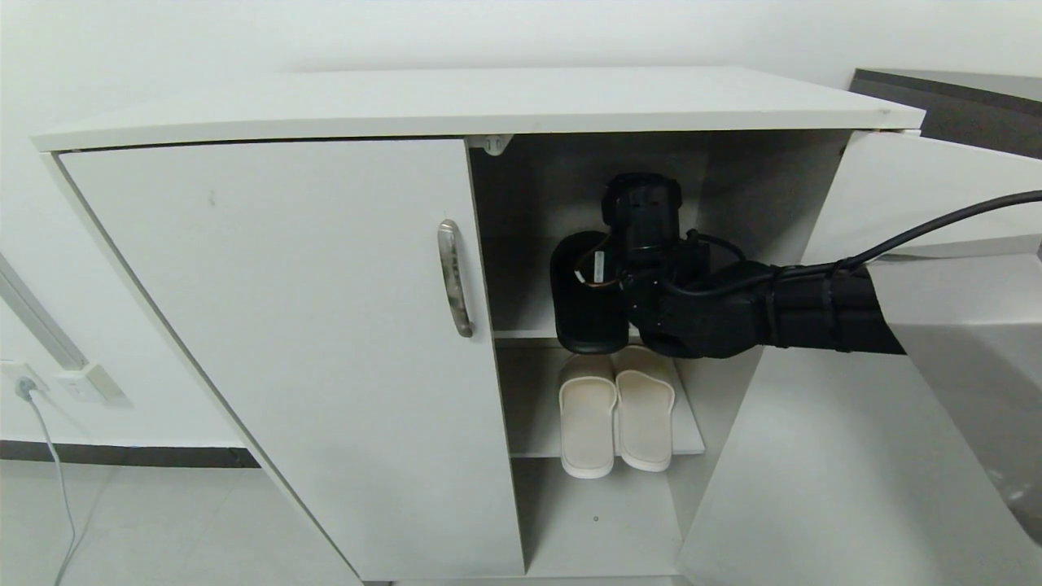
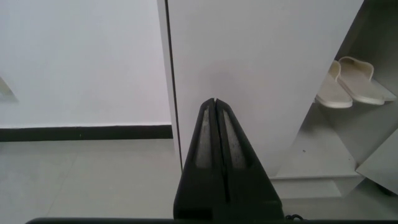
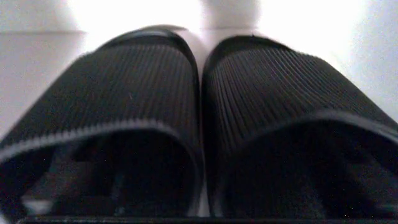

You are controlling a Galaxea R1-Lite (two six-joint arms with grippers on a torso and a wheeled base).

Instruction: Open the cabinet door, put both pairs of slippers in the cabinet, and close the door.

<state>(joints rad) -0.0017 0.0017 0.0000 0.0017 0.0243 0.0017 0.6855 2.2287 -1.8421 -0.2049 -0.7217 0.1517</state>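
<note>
The white cabinet (image 1: 480,98) has its left door (image 1: 285,325) closed and its right door (image 1: 814,472) swung wide open. A pair of white slippers (image 1: 616,411) lies side by side on the middle shelf, also seen as the white slippers (image 2: 351,81). My right gripper (image 1: 625,283) is inside the upper compartment, open at a pair of black slippers (image 1: 584,293) whose sole hangs over the shelf edge. The black slippers (image 3: 199,124) sit close before the wrist camera, straps toward it. My left gripper (image 2: 214,104) is shut and empty, low in front of the closed door.
A metal handle (image 1: 454,277) runs down the closed door's right edge. A wall socket with a cable (image 1: 24,384) is at the left, above a dark skirting strip (image 1: 122,454). The bottom compartment (image 1: 594,521) holds nothing.
</note>
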